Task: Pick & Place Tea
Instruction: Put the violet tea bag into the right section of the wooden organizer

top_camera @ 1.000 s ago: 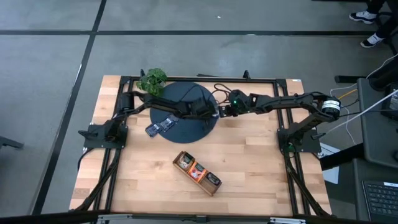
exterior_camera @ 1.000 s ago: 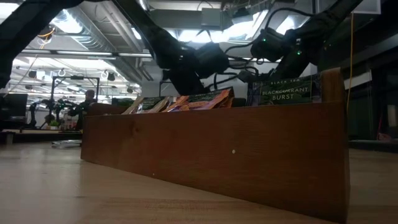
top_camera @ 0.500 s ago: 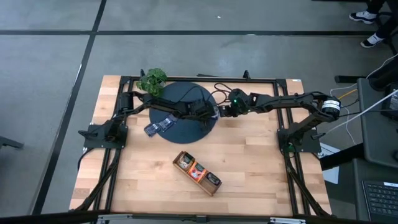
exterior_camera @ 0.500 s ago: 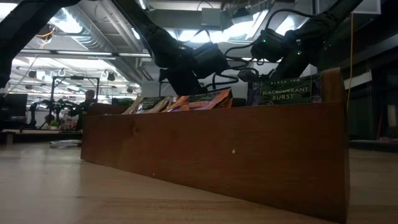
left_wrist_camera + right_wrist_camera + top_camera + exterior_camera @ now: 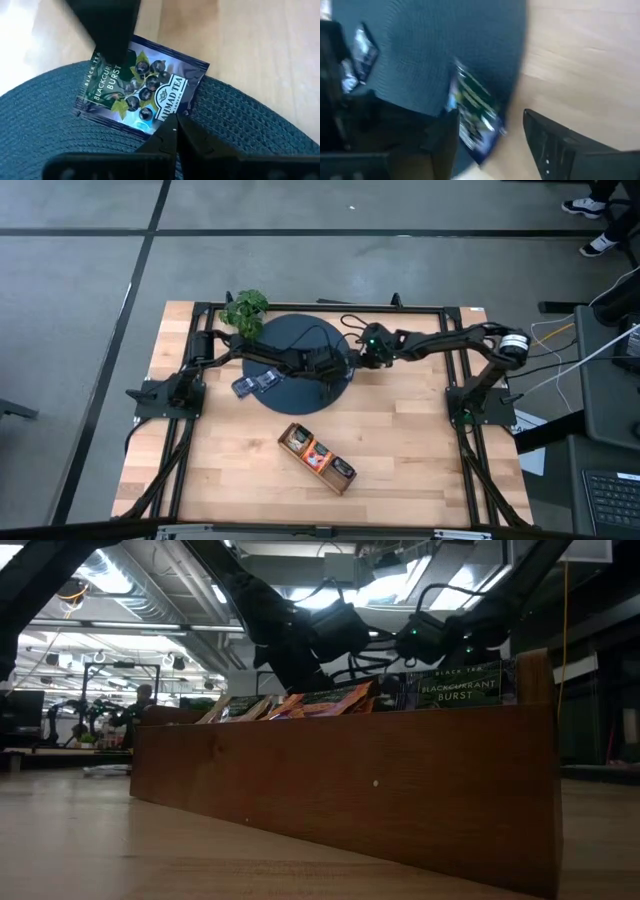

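On the wooden bench (image 5: pixel 400 440), the left end effector (image 5: pixel 172 131) sits pinched shut on the edge of a dark blue blackcurrant tea sachet (image 5: pixel 142 90), lying flat at the rim of the round dark woven mat (image 5: pixel 290 340). Rightward, the right end effector (image 5: pixel 490 135) has just sprung wide open over the same sachet, holding nothing. No handover looks complete: neither arm now carries the tea.

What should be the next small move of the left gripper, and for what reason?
Probably lift gently. The left gripper is shut on an edge of the blue sachet, which lies at the rim of the dark mat. The right gripper stands open beside it, so nothing else seems to hold the sachet.
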